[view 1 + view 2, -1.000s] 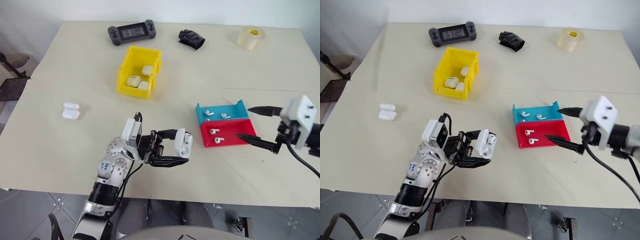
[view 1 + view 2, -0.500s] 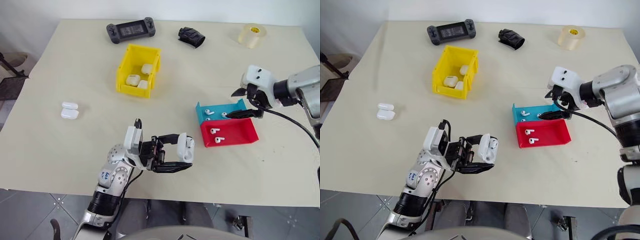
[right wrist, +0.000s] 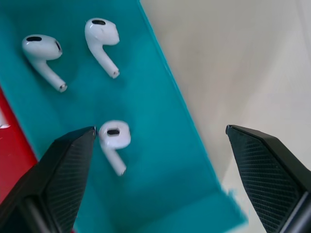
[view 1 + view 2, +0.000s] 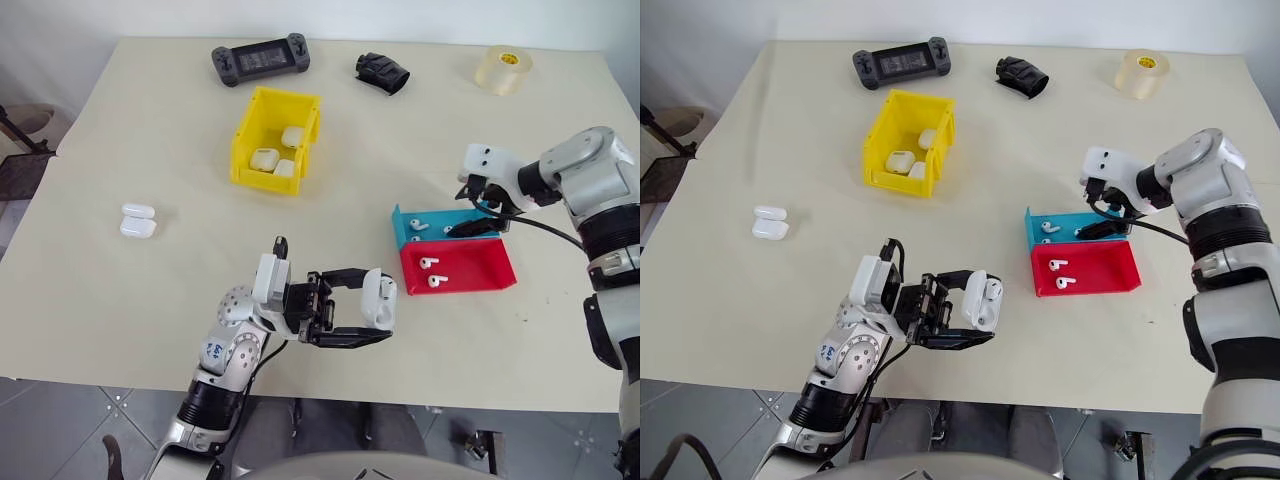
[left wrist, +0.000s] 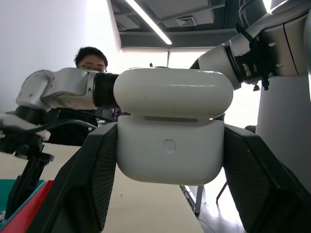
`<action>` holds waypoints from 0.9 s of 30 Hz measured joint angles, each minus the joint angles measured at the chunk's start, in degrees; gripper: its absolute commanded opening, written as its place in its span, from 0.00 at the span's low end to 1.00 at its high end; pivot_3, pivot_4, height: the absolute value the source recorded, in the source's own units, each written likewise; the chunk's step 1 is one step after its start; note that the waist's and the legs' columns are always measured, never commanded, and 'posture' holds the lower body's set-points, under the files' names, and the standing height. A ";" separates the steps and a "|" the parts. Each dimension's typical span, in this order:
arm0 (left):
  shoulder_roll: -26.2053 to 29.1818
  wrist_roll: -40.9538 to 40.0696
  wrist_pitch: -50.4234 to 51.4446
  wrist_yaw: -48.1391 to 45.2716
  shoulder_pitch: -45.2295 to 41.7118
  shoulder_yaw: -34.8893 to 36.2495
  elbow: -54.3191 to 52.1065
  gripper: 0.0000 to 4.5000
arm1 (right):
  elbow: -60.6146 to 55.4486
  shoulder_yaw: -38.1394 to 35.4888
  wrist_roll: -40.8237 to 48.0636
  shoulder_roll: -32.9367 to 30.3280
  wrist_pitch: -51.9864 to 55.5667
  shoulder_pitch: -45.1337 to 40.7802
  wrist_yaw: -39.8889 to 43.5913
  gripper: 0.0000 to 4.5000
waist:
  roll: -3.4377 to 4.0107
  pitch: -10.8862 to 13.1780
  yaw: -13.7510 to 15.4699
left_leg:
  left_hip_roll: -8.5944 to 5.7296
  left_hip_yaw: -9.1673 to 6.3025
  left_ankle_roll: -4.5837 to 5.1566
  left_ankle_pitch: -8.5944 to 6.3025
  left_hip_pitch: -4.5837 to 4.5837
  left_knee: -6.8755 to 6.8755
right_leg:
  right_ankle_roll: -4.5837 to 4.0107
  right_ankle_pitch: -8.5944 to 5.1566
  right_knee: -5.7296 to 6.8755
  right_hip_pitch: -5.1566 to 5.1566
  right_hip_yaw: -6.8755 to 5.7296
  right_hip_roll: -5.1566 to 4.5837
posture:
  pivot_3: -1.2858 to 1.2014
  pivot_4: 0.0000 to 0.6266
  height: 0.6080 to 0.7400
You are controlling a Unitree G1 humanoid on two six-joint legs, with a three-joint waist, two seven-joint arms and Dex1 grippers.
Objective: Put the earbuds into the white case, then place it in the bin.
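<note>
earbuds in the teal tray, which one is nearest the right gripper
The lone earbud lying apart from the other two, right beside one finger of the open right gripper. The pair lies side by side farther along the teal tray.

Both head views look steeply down from above the near edge of the table (image 4: pixel 120 300), sharing its whole top. The left wrist view faces level across it, close behind the white case (image 5: pixel 170 145). The right wrist view looks straight down, very near the teal tray (image 3: pixel 155 160).
</note>
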 measured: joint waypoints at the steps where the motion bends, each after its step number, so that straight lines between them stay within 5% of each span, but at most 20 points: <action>1: 0.02 0.12 -0.04 0.13 -0.39 -0.01 0.00 0.63 | 0.11 0.00 -0.35 0.05 -0.26 0.00 0.22 0.99 | 0.00 0.00 0.01 | 0.00 0.00 0.00 0.00 -0.01 0.00 | 0.00 0.00 0.00 -0.01 0.00 0.00 | 0.52 0.24 1.00; 15: 2.08 -0.08 1.57 0.72 -1.36 0.81 0.20 0.63 | 0.58 -0.24 -2.26 0.28 -1.27 0.04 0.51 0.69 | 0.00 0.00 -0.50 | 0.01 0.00 -0.01 0.01 -0.03 0.01 | 0.00 0.00 0.13 -0.09 0.01 0.01 | 0.52 0.24 1.00; 20: 2.53 -0.12 1.92 0.74 -1.41 1.09 0.18 0.63 | 0.58 -0.32 -2.26 0.30 -1.84 0.07 0.82 0.42 | 0.00 0.00 -0.97 | 0.01 0.00 -0.02 0.01 -0.03 0.01 | 0.00 0.00 0.17 -0.12 0.01 0.00 | 0.52 0.24 1.00; 27: 2.63 -0.21 2.28 0.82 -1.64 1.55 0.14 0.63 | 0.38 -0.89 -2.21 0.75 -1.98 0.34 1.44 0.42 | 0.00 0.00 -1.17 | 0.02 0.00 -0.02 0.01 -0.03 0.01 | 0.00 0.00 0.22 -0.14 0.01 0.01 | 0.52 0.24 1.00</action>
